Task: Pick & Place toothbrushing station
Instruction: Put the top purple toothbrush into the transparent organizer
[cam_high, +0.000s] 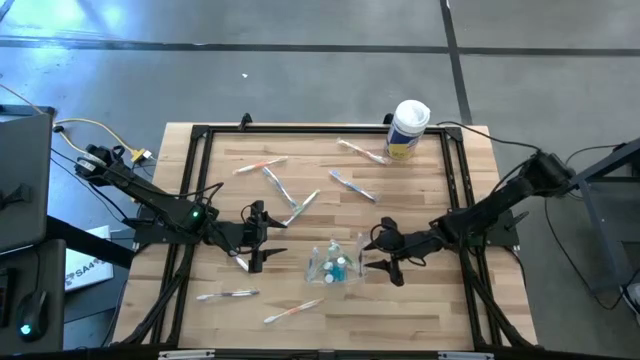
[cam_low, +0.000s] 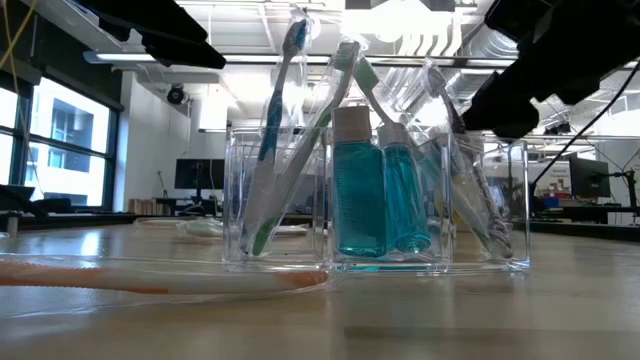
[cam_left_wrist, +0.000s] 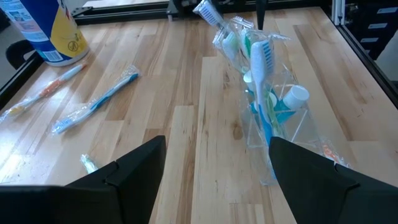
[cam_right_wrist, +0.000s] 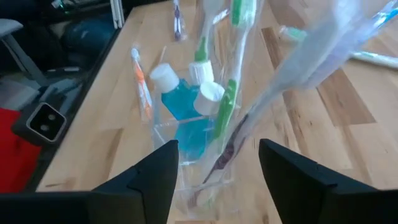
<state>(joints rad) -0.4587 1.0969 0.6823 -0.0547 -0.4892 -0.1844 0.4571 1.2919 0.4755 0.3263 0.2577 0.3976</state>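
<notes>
The toothbrushing station (cam_high: 335, 262) is a small clear plastic holder standing upright on its base on the wooden table, near the middle. It holds wrapped toothbrushes and small blue bottles with white caps (cam_low: 380, 200). My left gripper (cam_high: 262, 240) is open to its left, a short way off; its wrist view shows the station (cam_left_wrist: 273, 118) ahead. My right gripper (cam_high: 378, 250) is open just to the station's right. In the right wrist view its fingers (cam_right_wrist: 217, 158) stand on either side of the station's near end (cam_right_wrist: 196, 140), touching nothing that I can see.
Several wrapped toothbrushes lie loose on the table, at the back (cam_high: 280, 187) (cam_high: 352, 185) and at the front (cam_high: 228, 295) (cam_high: 292, 311). One lies by my left gripper (cam_high: 240, 262). A white canister with a yellow label (cam_high: 408, 128) stands at the back right. A black frame (cam_high: 200, 132) borders the table.
</notes>
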